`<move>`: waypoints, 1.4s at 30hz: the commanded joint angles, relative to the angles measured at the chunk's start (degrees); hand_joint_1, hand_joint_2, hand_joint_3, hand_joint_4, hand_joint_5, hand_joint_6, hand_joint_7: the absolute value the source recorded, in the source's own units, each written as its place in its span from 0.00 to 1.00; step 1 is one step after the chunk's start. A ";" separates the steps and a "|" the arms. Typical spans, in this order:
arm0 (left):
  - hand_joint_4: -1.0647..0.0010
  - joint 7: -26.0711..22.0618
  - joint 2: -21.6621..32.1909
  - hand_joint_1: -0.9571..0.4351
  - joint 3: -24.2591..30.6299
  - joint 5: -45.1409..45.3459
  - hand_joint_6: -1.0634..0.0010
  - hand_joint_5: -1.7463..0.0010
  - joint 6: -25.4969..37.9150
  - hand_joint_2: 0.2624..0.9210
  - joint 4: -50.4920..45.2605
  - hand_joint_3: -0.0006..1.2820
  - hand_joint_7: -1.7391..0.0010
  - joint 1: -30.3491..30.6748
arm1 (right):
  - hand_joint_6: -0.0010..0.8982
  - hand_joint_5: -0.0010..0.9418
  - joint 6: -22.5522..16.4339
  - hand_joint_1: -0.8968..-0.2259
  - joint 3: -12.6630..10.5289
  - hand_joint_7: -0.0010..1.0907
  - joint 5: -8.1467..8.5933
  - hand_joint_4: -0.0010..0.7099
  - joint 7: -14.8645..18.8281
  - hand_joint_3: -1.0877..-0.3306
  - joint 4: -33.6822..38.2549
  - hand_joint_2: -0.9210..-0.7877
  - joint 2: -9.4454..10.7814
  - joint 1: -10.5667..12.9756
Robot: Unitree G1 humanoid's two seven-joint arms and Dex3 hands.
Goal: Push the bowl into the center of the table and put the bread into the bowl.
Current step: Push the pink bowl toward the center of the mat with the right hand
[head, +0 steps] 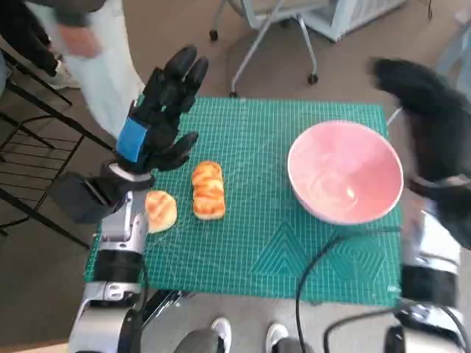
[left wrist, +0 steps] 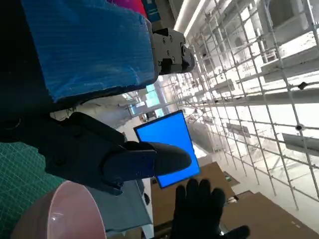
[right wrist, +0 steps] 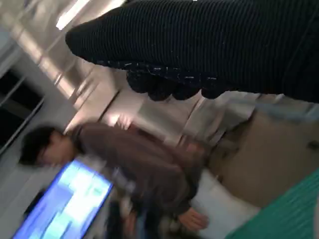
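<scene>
a person (right wrist: 144, 164) near a blue screen (right wrist: 65, 204); office chair (head: 272, 29).

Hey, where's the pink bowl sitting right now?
In the head view, the pink bowl sits on the green mat's right side, near the right hand, well apart from the bread.

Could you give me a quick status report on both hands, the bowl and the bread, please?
Left hand and right hand raised, empty. Pink bowl at table's right, untouched. Bread and smaller piece on green mat. Nothing in the way.

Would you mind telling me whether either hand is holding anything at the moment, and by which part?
Nothing is held. The left hand is raised above the mat with fingers apart, and the right hand is lifted beside the bowl, also empty.
</scene>
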 commanded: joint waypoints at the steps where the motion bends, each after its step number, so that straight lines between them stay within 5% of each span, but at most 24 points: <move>1: 0.91 -0.07 -0.51 0.17 -0.05 0.04 1.00 1.00 -0.19 1.00 0.54 0.35 0.81 -0.54 | 0.25 0.00 -3.19 0.33 -3.94 0.02 -0.46 0.18 -3.08 0.56 10.91 0.00 -3.47 -1.61; 8: 0.92 -0.01 -0.59 0.17 0.11 -0.12 1.00 1.00 -0.16 1.00 0.70 0.35 0.81 -0.56 | 0.24 0.00 -4.72 0.37 -5.95 0.01 -3.86 0.17 -11.94 0.48 23.48 0.00 -7.70 -4.14; 16: 0.92 -0.02 -0.53 0.17 0.34 -0.38 1.00 1.00 0.12 1.00 0.61 0.34 0.81 -0.65 | 0.22 0.00 -0.05 0.41 -7.22 0.01 -3.66 0.12 -15.05 0.39 31.61 0.00 -8.90 -5.95; 32: 0.92 -0.52 0.24 0.16 1.13 -1.19 1.00 1.00 0.34 1.00 -0.68 0.34 0.82 0.25 | 0.18 0.00 13.39 0.40 -8.78 0.00 -3.54 0.08 -16.81 0.36 37.08 0.00 -6.33 -6.41; 42: 0.92 0.19 0.96 0.16 1.56 -0.02 1.00 1.00 -0.69 1.00 -1.66 0.33 0.82 1.43 | 0.20 0.00 19.41 0.43 -10.34 0.01 -2.74 0.08 -17.75 0.36 37.77 0.00 -2.12 -6.74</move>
